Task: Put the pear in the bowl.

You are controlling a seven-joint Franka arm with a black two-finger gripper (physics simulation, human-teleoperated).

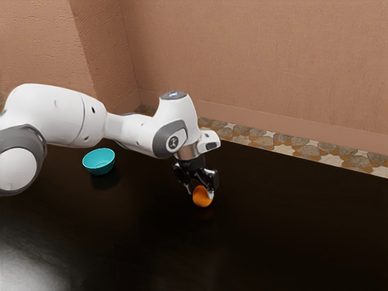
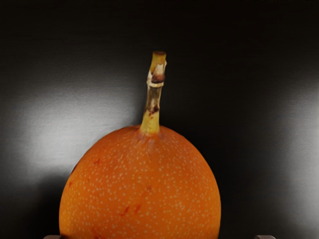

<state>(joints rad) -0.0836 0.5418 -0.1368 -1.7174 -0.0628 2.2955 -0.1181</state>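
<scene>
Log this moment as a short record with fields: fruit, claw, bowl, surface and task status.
Fruit: orange pear, pale speckles, stem attached
Claw: black, open, fingers on either side of the pear, not closed on it
Bowl: turquoise, upright, toward the exterior view's left, apart from the pear
Surface: dark, glossy table
Status: pear not in bowl, grasp not yet made

Dark, glossy table; pale sheen at the exterior view's lower left. Beyond it, floor of mottled stones, grey, tan, cream. Plain baseboard. Pinkish-brown wall, finely textured; upright corner toward the exterior view's left.
</scene>
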